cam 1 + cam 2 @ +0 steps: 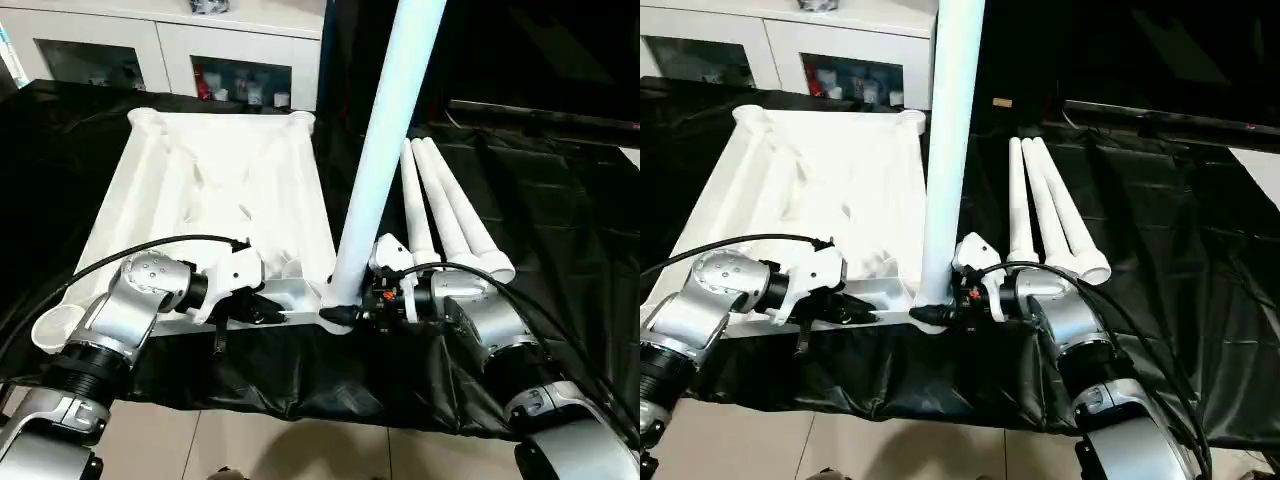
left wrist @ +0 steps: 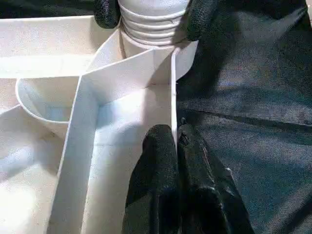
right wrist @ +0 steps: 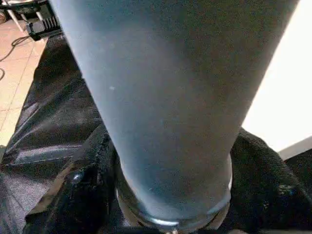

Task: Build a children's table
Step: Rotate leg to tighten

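The white table top (image 1: 215,190) lay upside down on the black-covered table (image 1: 560,210), ribbed underside up, so that its corner sockets faced upward to take the legs; one leg (image 1: 385,150) stood upright in the near corner socket (image 2: 146,44) nearest the right arm, its ridged end seated at the socket's mouth. The right hand (image 1: 352,305) straddled the foot of that leg, a black finger on either side of it as the left wrist view showed, its jaws spread about as wide as the tube; this looked like a grip for turning or pressing the leg home, though how firmly it clasped could not be told. The left hand (image 2: 176,161) was nipped shut on the thin near rim wall of the top, one finger inside and one outside, probably to keep the top from sliding or twisting while the leg was worked in. Three spare legs (image 1: 450,215) lay side by side on the black cloth just beyond the right arm, flared ends nearest the robot, handy for the next reach; the two far sockets (image 1: 145,118) stood empty, as did the near one (image 1: 55,325) by the left forearm.
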Available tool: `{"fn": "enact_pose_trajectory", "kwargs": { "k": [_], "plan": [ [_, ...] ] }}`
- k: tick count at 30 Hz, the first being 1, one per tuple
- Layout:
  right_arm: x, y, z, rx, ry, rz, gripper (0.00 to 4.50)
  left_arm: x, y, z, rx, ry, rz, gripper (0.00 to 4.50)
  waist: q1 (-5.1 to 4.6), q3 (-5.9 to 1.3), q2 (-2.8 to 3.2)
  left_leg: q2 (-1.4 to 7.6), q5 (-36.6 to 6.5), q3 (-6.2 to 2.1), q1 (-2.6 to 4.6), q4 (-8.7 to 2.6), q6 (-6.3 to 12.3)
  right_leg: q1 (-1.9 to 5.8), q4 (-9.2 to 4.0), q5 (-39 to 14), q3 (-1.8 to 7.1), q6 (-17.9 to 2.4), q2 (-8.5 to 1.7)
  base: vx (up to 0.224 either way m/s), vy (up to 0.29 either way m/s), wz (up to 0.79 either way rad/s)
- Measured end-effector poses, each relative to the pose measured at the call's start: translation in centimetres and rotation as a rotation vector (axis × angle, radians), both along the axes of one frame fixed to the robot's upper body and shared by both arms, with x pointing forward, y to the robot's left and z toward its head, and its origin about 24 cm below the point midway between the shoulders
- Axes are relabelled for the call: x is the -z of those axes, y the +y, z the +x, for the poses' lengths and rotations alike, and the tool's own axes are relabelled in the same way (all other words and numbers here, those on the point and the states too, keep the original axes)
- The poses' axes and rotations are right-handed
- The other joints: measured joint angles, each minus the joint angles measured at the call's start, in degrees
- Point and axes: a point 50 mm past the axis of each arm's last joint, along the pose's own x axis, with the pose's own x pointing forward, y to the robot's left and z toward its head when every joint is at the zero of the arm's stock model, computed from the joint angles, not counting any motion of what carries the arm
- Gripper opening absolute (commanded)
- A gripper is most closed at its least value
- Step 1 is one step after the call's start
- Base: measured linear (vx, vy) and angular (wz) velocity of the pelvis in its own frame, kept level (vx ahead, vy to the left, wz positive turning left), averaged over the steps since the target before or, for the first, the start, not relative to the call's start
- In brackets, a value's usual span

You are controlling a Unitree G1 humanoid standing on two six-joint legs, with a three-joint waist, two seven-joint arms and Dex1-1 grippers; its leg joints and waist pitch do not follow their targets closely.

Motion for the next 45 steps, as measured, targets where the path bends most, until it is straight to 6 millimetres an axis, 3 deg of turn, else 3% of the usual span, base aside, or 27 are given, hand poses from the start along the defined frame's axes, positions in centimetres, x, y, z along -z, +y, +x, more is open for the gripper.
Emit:
{"fn": "enact_pose_trajectory", "kwargs": {
  "k": [5,10,16,17,21,23,30,32,38,45],
  "plan": [
    [0.7,1.5,1.0,0.246,-0.022,0.04,2.74,0.3,0.2,0.8,-0.181,-0.013,-0.015,0.0,-0.85,-0.01,0.0,0.01,0.07,0.0,0.31,0.05,-0.1,0.11,0.16,-0.13,0.02,0.22,0.0,0.0,0.0,0.0],
    [0.8,3.2,2.9,0.62,-0.011,0.057,2.72,0.6,-2.0,1.7,-0.377,-0.075,-0.03,0.0,-2.28,0.0,0.01,0.0,0.12,-0.03,0.34,0.13,-0.19,0.05,0.04,-0.09,0.04,0.16,0.0,0.0,0.0,0.0],
    [0.6,3.9,3.3,0.742,-0.028,0.061,2.72,0.8,-3.5,1.1,-0.452,-0.099,-0.048,0.0,-2.2,-0.02,-0.04,0.0,0.03,0.0,0.27,-0.13,-0.22,-0.07,0.03,0.04,-0.01,-0.05,0.0,0.0,0.0,0.0],
    [0.6,3.9,3.3,0.747,-0.032,0.063,3.07,0.8,-3.6,1.1,-0.455,-0.099,-0.051,0.0,-2.19,-0.03,-0.05,0.0,0.03,0.01,0.27,-0.19,-0.22,-0.08,0.02,0.04,-0.01,-0.05,0.0,0.0,0.0,0.0],
    [0.6,3.8,3.3,0.751,-0.038,0.07,3.3,0.7,-3.8,1.1,-0.454,-0.1,-0.053,0.0,-2.15,-0.03,-0.05,0.0,0.02,0.03,0.22,-0.24,-0.21,-0.13,-0.02,0.03,-0.01,-0.04,0.0,0.0,0.0,0.0],
    [0.6,3.7,3.3,0.723,-0.039,0.073,3.52,0.7,-3.6,1.1,-0.437,-0.106,-0.047,0.0,-2.21,-0.02,-0.06,0.0,0.02,0.04,0.21,-0.23,-0.21,-0.13,-0.05,0.04,-0.01,-0.06,0.0,0.0,0.0,0.0],
    [0.4,2.3,2.8,0.514,-0.054,0.057,3.52,0.4,-2.3,0.8,-0.349,-0.082,-0.043,0.0,-2.17,0.03,-0.08,0.02,0.02,0.03,0.01,-0.24,-0.2,-0.27,-0.05,0.04,-0.06,-0.07,0.02,0.0,0.0,0.0],
    [0.2,1.3,2.4,0.385,-0.057,0.039,3.52,0.2,-1.6,0.5,-0.281,-0.067,-0.039,0.0,-2.07,0.05,-0.08,0.02,0.01,0.02,-0.04,-0.24,-0.18,-0.27,-0.09,0.04,-0.07,-0.07,0.02,0.0,0.0,0.0],
    [-0.2,0.3,1.2,0.136,-0.037,0.019,3.52,0.1,-0.8,0.0,-0.143,-0.013,-0.042,0.0,-0.54,0.06,-0.1,0.03,0.02,0.02,-0.09,-0.16,-0.16,-0.22,-0.09,0.05,-0.06,-0.07,0.01,0.0,0.0,0.0],
    [-0.5,-0.5,0.3,-0.041,-0.015,-0.026,3.37,0.1,-0.3,-0.4,-0.037,0.033,-0.028,0.0,-0.02,0.06,-0.1,0.07,0.03,0.03,0.0,-0.06,-0.17,-0.14,0.01,0.05,-0.06,-0.08,0.0,0.0,0.0,0.0]
  ]
}}
